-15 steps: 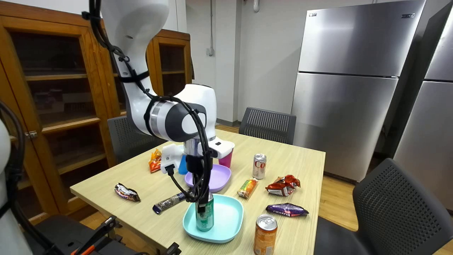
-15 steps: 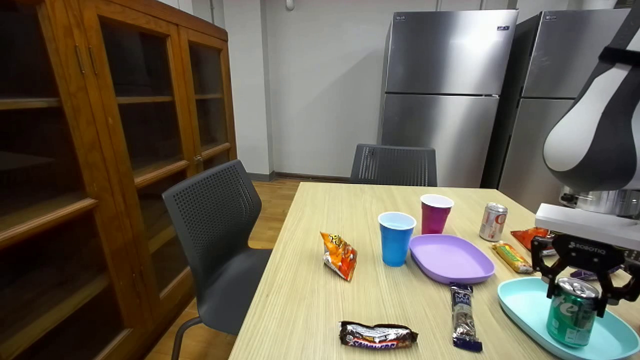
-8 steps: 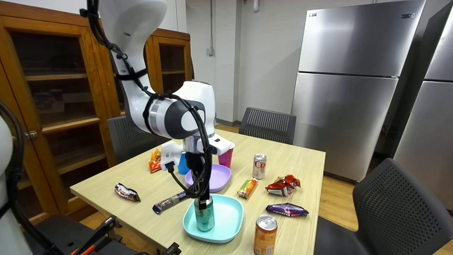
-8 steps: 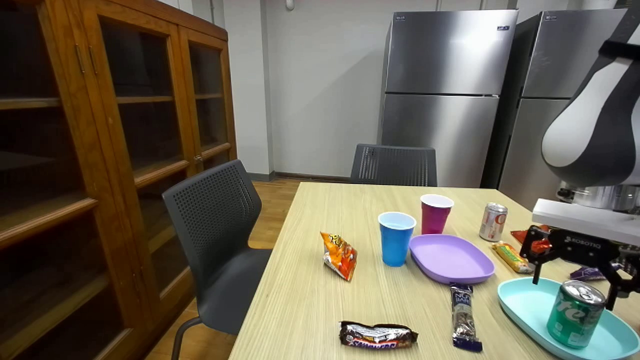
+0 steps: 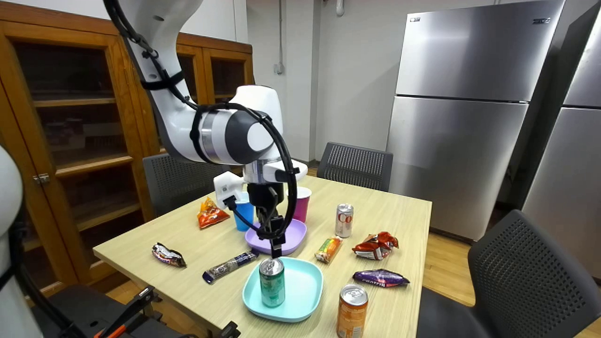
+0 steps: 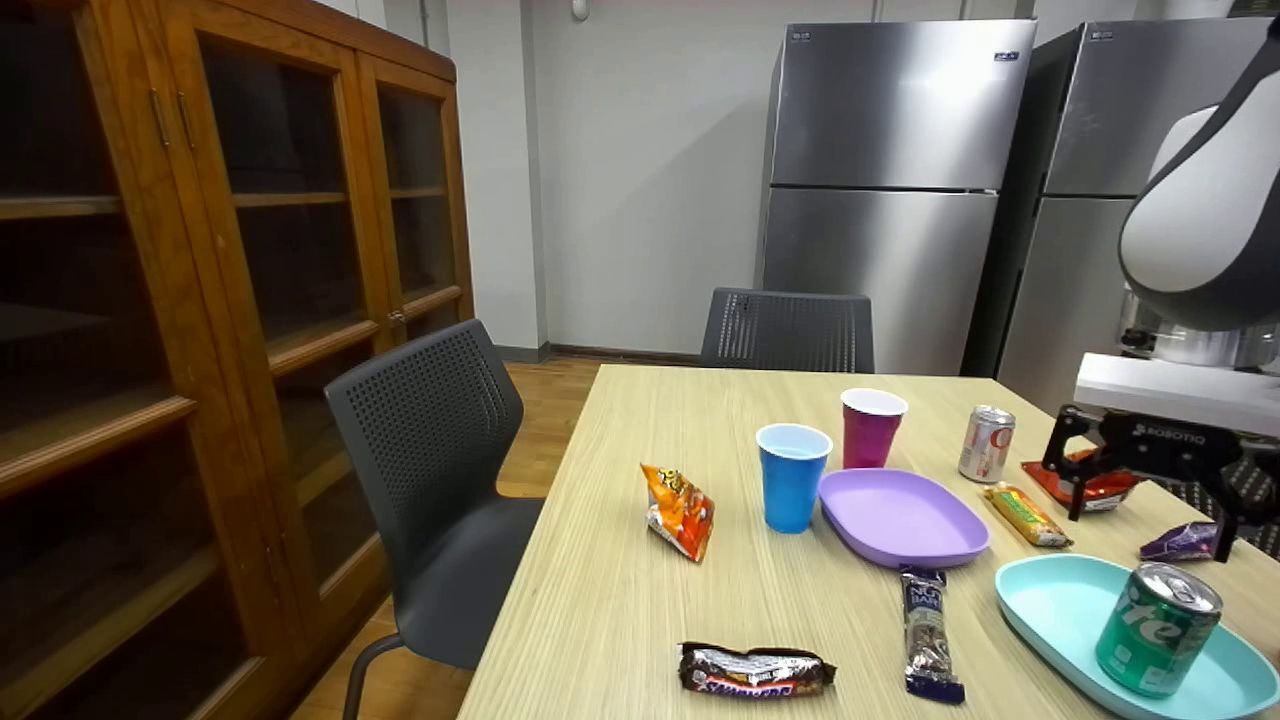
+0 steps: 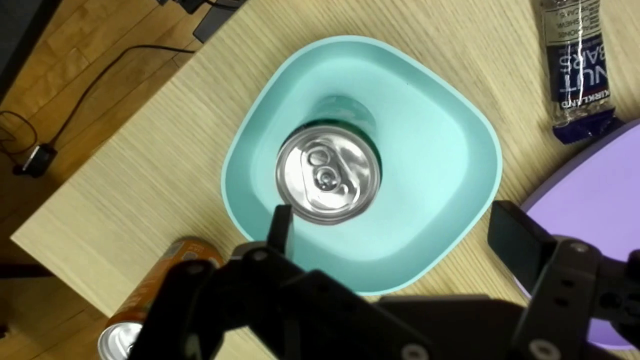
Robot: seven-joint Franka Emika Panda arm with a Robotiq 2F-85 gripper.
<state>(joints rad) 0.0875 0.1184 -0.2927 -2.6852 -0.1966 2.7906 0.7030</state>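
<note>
- wrist view: gripper [image 7: 392,220] jaws spread wide, nothing held; green can [image 7: 327,175] upright in turquoise plate [image 7: 425,150], a bit off centre; orange can [image 7: 142,295] on the table [image 7: 165,140], partly hidden by gripper; nut bar [image 7: 577,65] and purple plate [image 7: 585,200] on the opposite side
- in an exterior view: jaws stand apart above green can, no contact seen; silver can [image 6: 987,445] well off, near magenta cup [image 6: 872,435]; blue cup [image 6: 793,480] next to purple plate; orange bag [image 6: 680,512] and Snickers bar [image 6: 757,671] farther out
- in an exterior view: gripper edge-on, tips just over green can's lid; exact gap can't tell; yellow-green bar [image 5: 328,249], red bag [image 5: 375,246], purple wrapper [image 5: 381,278] lie between turquoise plate and table edge; fridges [image 5: 460,141] behind
- step in hand, my read: release; can stands by itself in turquoise plate, gripper free of it
- next move, my read: calls for straight lift, jaws wide, so tips don't knock the lid; sideways only once clear
- counts: three cans (green, orange, silver); two plates (turquoise, purple); two cups (magenta, blue); six wrapped snacks (three bars, two bags, one wrapper); two fridges; one gripper
</note>
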